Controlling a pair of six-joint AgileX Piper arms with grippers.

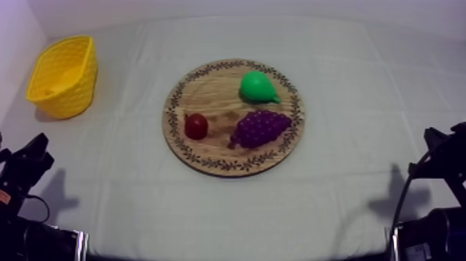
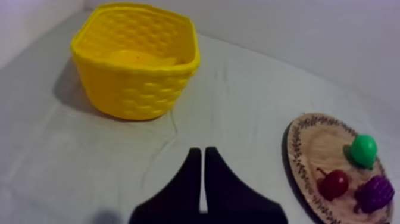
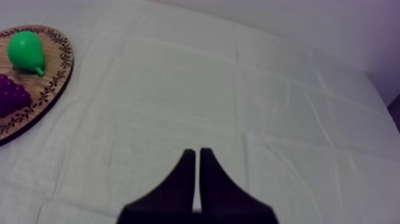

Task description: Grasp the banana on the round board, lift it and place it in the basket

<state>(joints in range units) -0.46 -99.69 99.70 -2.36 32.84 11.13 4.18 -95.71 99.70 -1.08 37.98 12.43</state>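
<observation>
The yellow basket (image 1: 75, 90) stands at the table's far left. In the left wrist view a smooth yellow banana (image 2: 138, 58) lies inside the basket (image 2: 137, 92). The round wooden board (image 1: 211, 90) at the middle carries a green pear (image 1: 257, 87), purple grapes (image 1: 261, 128) and a small red fruit (image 1: 196, 126). My left gripper (image 2: 199, 150) is shut on nothing, raised over the cloth, well short of the basket. My right gripper (image 3: 197, 151) is also shut and empty, over bare cloth to the right of the board (image 3: 50, 80).
Both arms are at the near corners, the left arm (image 1: 26, 166) and the right arm (image 1: 440, 156). Open cloth lies between them and the board. A wall runs close behind the basket at the left edge.
</observation>
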